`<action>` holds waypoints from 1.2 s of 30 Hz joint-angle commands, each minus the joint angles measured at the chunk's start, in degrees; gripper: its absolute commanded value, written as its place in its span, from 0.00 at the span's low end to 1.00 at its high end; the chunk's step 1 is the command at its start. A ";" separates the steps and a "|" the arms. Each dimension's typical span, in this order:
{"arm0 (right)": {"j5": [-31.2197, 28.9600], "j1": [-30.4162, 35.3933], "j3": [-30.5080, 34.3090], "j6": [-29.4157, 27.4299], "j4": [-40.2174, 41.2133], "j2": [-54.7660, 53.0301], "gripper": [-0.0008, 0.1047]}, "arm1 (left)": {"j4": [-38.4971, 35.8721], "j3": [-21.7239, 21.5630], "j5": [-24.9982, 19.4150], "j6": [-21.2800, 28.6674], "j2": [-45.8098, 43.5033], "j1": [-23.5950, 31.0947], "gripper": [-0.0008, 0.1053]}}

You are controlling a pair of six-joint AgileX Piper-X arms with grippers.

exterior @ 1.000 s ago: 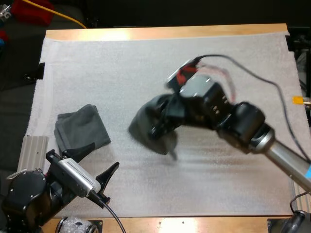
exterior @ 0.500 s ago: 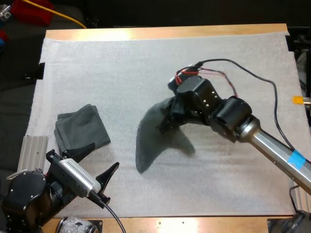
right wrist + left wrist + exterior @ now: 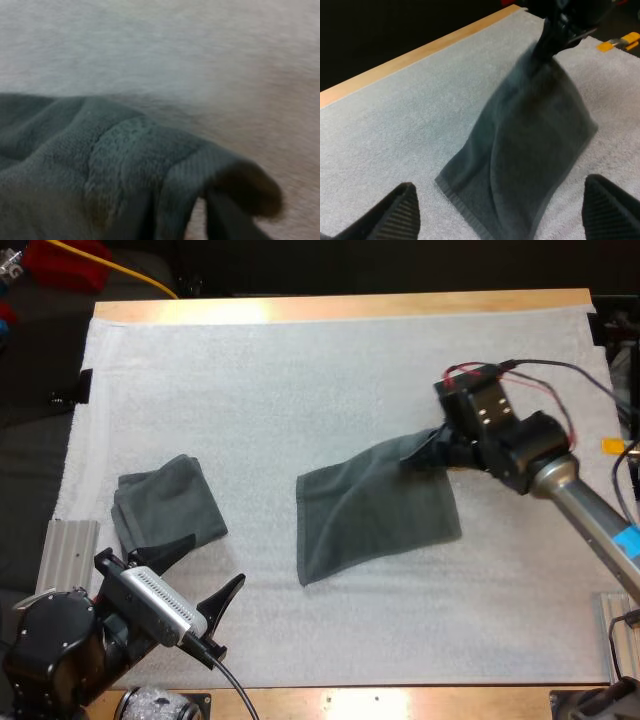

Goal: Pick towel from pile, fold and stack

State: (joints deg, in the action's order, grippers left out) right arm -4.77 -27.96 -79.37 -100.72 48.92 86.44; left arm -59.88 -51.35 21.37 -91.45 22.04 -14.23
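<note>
A dark grey-green towel point(image 3: 375, 505) lies spread out on the middle of the white mat point(image 3: 300, 370), one corner pulled up toward the right. My right gripper point(image 3: 432, 452) is shut on that raised corner; the gathered towel edge point(image 3: 150, 165) bunches between its fingers. A second towel point(image 3: 165, 505), folded, rests at the mat's left side. My left gripper point(image 3: 205, 585) hovers open near the front left, just below the folded towel. From the left wrist, the spread towel point(image 3: 530, 140) stretches away beyond my open fingertips point(image 3: 400, 212) up to the right gripper point(image 3: 560, 30).
The wooden table edge point(image 3: 340, 308) runs along the far side. A ribbed metal block point(image 3: 68, 555) sits at the mat's left front edge. Bare mat lies behind and in front of the spread towel.
My right gripper has swung to the right, dragging the towel with it. The towel went from a hanging bunch to lying spread on the mat. The left arm stayed still.
</note>
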 commanded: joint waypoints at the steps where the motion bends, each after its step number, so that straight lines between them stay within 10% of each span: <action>1: -0.66 0.98 -0.18 -0.68 1.55 -0.45 0.51 | 0.17 -0.51 0.24 0.09 0.16 -0.22 0.62; 5: -0.92 3.25 -0.18 -0.68 4.07 -0.45 0.72 | 0.17 -0.51 0.24 0.09 0.16 -0.22 0.62; 36: 0.48 3.80 -0.13 2.12 20.79 -16.28 0.69 | 0.17 -0.51 0.24 0.09 0.16 -0.22 0.62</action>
State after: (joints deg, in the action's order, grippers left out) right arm -4.62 -24.31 -79.37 -98.86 69.01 70.70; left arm -59.88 -51.35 21.37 -91.45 22.04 -14.23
